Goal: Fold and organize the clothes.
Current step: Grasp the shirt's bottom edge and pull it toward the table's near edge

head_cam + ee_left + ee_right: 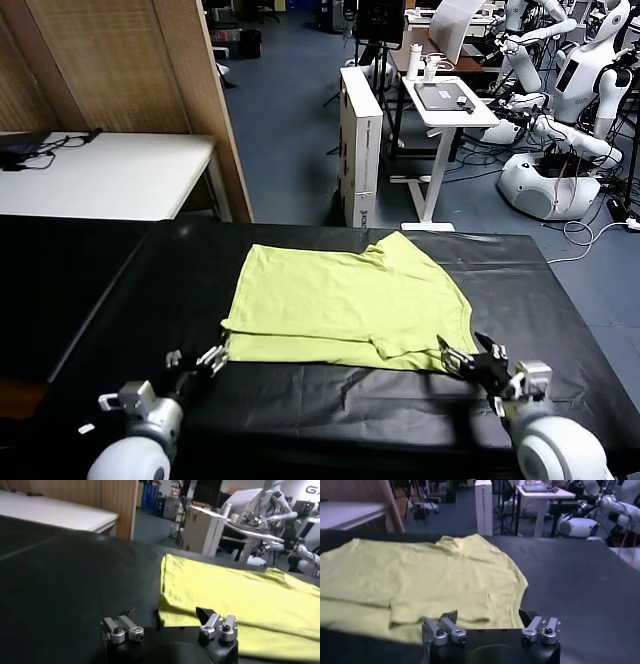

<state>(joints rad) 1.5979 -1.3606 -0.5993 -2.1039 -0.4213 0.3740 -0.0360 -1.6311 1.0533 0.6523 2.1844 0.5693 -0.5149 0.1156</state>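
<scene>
1. Both grippers sit low at the near edge of the black table point(90, 290) in our head view. Our left gripper point(208, 358) points at the near left corner of the yellow-green T-shirt point(340, 300), with its fingers spread and nothing between them. Our right gripper point(462, 360) is at the near right corner of the shirt, also spread wide and empty. The shirt lies flat in the middle of the table, folded over on itself, with a sleeve sticking out at the far side. Behind the table we see a white desk point(110, 175), a white box point(360, 140) on the floor and other robots point(560, 120) to the right.

2. From our left wrist, the left gripper point(167, 622) shows its two fingers standing wide apart. The folded corner of the T-shirt point(235, 595) lies just beyond them on the black table point(65, 580). One fingertip point(206, 614) is right at the shirt's edge; we cannot tell whether it touches.

3. From our right wrist, the right gripper point(490, 620) is likewise wide open and holds nothing. The T-shirt point(420, 575) spreads out just ahead of it, and its curved hem runs between the fingers. The black table point(580, 575) is bare beside the shirt.
</scene>
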